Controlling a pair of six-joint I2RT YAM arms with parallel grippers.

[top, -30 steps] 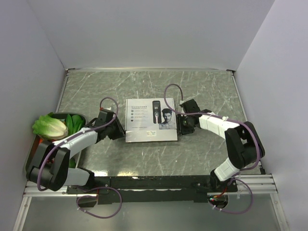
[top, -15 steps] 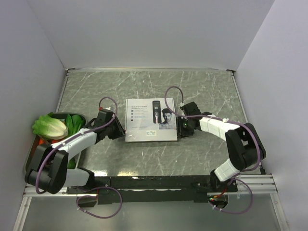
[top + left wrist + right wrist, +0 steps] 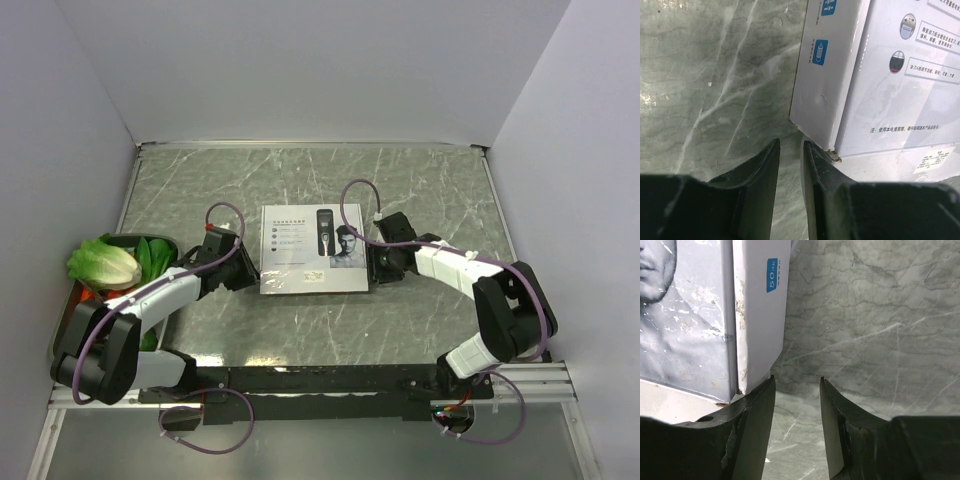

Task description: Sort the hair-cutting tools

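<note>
Left gripper (image 3: 790, 146): low over the table, fingers a narrow slit apart with bare marble showing between them. It holds nothing, and its tips stop just short of the box's near left corner.
Right gripper (image 3: 796, 380): also low, fingers a wider gap apart with nothing between them. One fingertip sits beside the box's near right corner; whether it touches cannot be told.
Table (image 3: 300, 330): grey-green marbled top, with both arms reaching in from the near edge.
Box (image 3: 312, 250): white cardboard, lying flat and closed at mid-table between the two grippers. Its near corners look scuffed in the wrist views.
Box lid: a printed clipper (image 3: 325, 232) stands upright in the middle, with a man's face to its right and small text to its left.
Hair-cutting tools: none can be seen, only the picture on the closed lid.
Lettuce (image 3: 102, 263): pale green head at the far left edge, well apart from the box, lying on darker leaves (image 3: 152, 254).
</note>
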